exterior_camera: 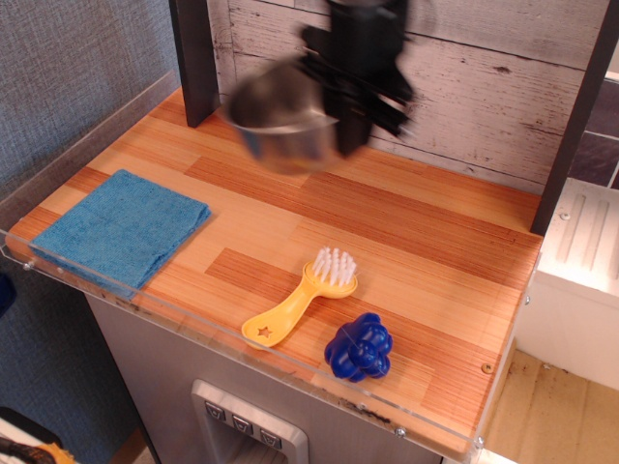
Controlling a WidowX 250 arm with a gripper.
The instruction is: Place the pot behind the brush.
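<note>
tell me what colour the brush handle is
Yellow; the brush shows clearly in the observation.image view.

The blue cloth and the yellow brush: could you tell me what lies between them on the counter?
Nothing: only bare wooden counter separates the blue cloth from the brush, in the single camera view.

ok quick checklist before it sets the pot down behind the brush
1. Pot held by gripper: ok, lifted off the table, though blurred.
2. Pot over the spot behind the brush: not ok, it is left of the bristles.
3. Landing spot on the table free: ok, bare wood.
4. Brush undisturbed: ok, lying flat.
5. Blue toy and cloth out of the path: ok.
6. Grip firmness: cannot tell.
</note>
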